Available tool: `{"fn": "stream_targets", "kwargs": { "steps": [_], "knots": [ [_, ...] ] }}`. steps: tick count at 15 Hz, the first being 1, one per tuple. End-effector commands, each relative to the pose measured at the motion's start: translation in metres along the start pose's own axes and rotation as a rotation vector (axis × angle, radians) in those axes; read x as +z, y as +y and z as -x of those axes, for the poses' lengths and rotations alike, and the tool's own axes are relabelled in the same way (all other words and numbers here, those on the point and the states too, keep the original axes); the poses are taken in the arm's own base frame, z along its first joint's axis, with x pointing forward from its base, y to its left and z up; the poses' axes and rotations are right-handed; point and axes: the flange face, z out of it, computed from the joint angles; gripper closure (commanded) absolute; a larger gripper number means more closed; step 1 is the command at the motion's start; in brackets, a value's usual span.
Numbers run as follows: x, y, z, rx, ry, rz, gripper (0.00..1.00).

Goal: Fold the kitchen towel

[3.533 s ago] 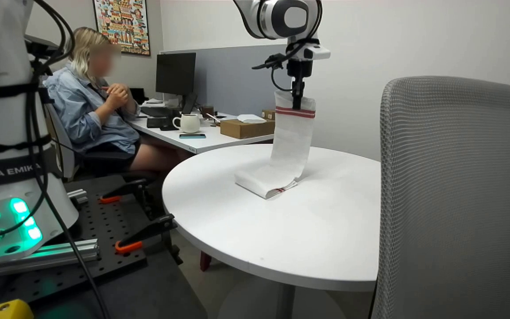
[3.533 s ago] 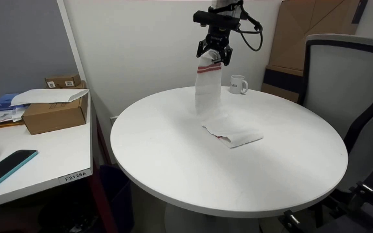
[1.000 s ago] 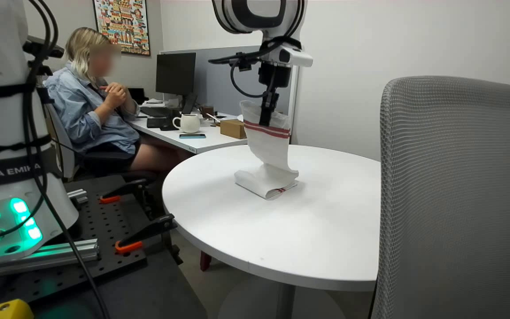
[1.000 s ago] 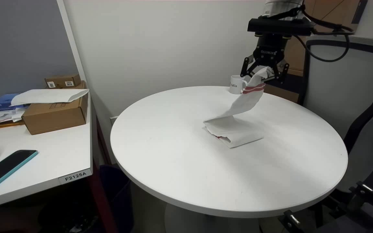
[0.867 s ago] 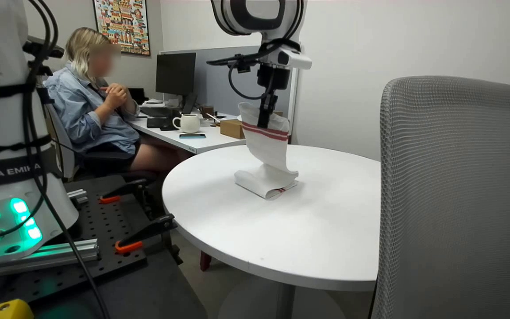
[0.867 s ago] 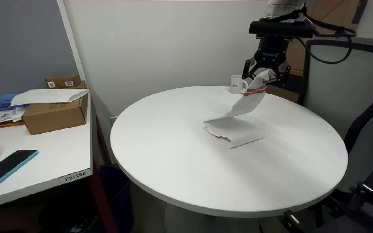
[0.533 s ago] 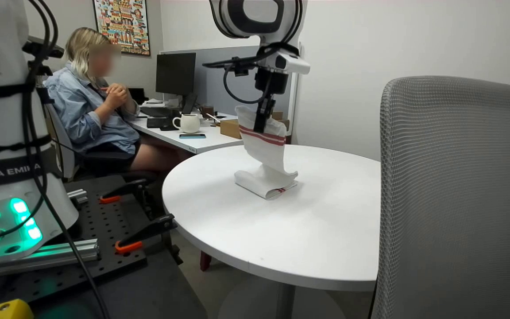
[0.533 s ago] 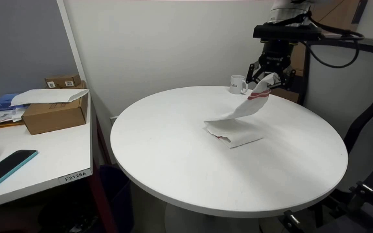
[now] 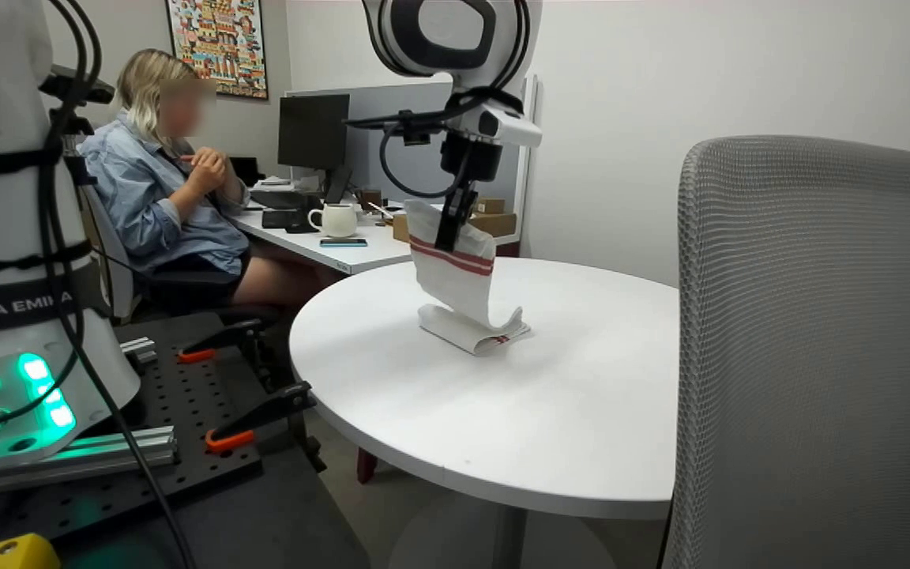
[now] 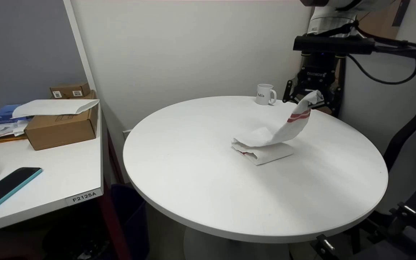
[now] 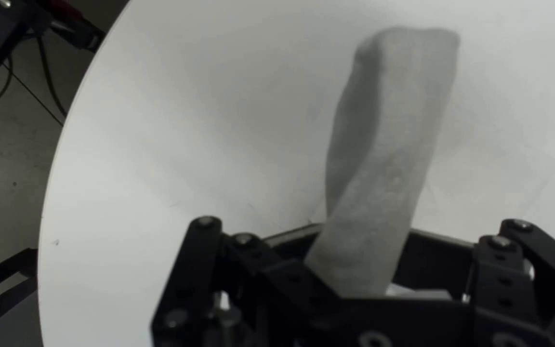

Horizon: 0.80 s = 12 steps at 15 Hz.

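Observation:
The kitchen towel, thin and white with red stripes, shows in both exterior views (image 9: 455, 284) (image 10: 290, 130). Its lower part lies folded on the round white table (image 9: 518, 427). Its upper part rises in a curve above that layer to my gripper (image 9: 445, 241). The gripper is shut on the striped end and holds it tilted, above the table; it also shows in an exterior view (image 10: 314, 104). In the wrist view the towel (image 11: 410, 96) runs up from between the fingers (image 11: 366, 229). The pinched edge itself is partly hidden by the fingers.
A white mug (image 10: 264, 94) stands near the table's far edge, left of the gripper. A grey mesh chair (image 9: 818, 340) stands against the table. A desk (image 10: 56, 173) with a cardboard box (image 10: 63, 126) and a phone (image 10: 9, 186) is beside it. A person sits behind.
My gripper has moved down and to the side, leftward in one view and rightward in the other, carrying the striped end over the folded part. The towel bends back above it; the base layer stays put.

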Motion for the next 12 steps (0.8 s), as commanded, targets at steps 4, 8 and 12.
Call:
{"fn": "stream_targets", "kwargs": {
  "steps": [4, 8, 12],
  "knots": [
    [0.009, 0.011, -0.001, 0.014, -0.027, -0.004, 1.00],
    [0.025, 0.000, -0.006, 0.019, -0.051, 0.025, 1.00],
    [0.038, -0.021, -0.011, 0.000, -0.073, 0.044, 1.00]
  ]
}}
